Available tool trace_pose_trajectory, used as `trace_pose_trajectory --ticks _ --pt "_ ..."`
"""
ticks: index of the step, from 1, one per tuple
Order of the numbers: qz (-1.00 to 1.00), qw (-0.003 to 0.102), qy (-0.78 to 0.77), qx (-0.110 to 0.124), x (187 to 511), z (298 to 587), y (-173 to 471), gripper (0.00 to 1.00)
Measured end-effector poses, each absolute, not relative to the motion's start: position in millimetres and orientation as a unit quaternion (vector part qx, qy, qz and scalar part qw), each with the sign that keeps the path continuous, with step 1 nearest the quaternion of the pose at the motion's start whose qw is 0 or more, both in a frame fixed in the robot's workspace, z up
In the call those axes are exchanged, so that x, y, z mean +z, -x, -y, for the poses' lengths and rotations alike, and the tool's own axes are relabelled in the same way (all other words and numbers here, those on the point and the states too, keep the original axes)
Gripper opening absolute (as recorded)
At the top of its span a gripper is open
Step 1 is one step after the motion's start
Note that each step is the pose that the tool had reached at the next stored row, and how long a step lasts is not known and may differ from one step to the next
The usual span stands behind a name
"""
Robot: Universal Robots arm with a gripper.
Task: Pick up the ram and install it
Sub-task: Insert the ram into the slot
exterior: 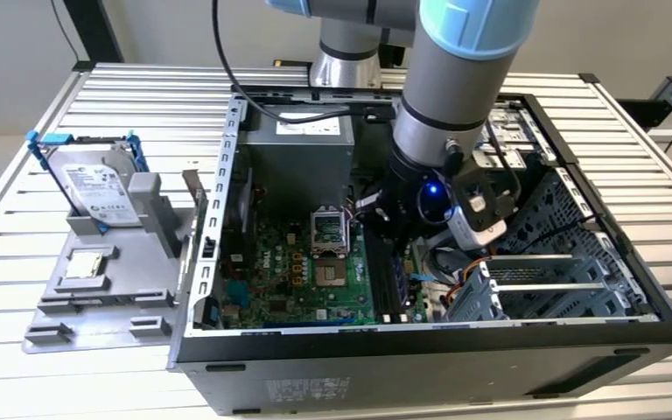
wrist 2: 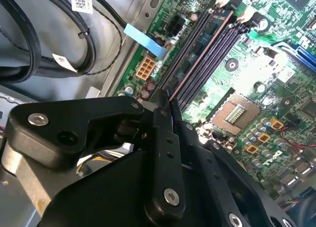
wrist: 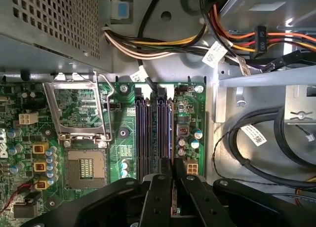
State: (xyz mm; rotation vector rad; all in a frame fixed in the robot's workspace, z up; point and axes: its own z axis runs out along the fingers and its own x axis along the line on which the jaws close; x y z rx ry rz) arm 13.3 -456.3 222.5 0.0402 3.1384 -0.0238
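Inside the open computer case (exterior: 430, 346), seen in the exterior view, the arm (exterior: 453, 79) reaches down with the gripper (exterior: 397, 229) low over the motherboard (exterior: 301, 262). Outside the case, at the exterior view's left, a silver hard drive (exterior: 94, 191) with blue rails stands in a grey holder (exterior: 102, 284) on the slatted worktop (exterior: 32, 236).

Both wrist views give the close detail: the jaws are closed almost together on the ram (wrist: 174, 187), a thin dark board seen edge-on between the fingers (wrist: 157, 202). In the second wrist view its reddish edge (wrist 2: 170, 99) lines up with the long sockets (wrist 2: 210, 56). The first wrist view shows the sockets (wrist: 154, 131) beside the processor socket (wrist: 85, 165), with bundled cables (wrist: 168, 44) beyond. Whether the ram touches a socket cannot be told.
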Motion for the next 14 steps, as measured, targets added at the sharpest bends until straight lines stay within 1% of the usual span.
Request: trace_pose_trajectory --ticks 14 --pt "-1.0 0.001 -0.013 -0.008 217.4 457.4 -13.4 0.0"
